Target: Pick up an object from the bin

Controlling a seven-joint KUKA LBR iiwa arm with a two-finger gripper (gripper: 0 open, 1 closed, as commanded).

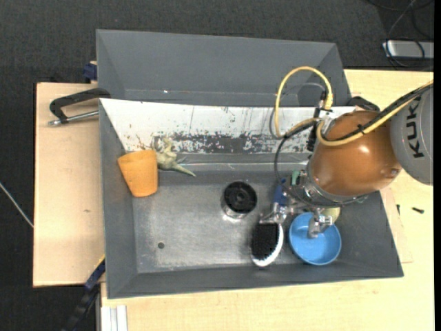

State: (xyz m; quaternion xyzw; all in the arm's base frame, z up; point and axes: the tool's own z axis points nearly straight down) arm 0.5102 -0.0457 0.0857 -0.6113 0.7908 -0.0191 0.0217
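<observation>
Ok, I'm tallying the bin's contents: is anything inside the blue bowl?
The near half of the blue bowl looks bare, with nothing lying in it. The gripper hangs over its far half, so whatever might lie there is covered.

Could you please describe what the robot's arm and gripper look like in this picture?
The arm is a thick grey link with black lettering, of which KU is readable. Its wrist carries a rounded, glossy orange-brown cover. A yellow cable loops above the cover, and thin black cables run alongside. The gripper under the cover is small, of silver metal.
</observation>
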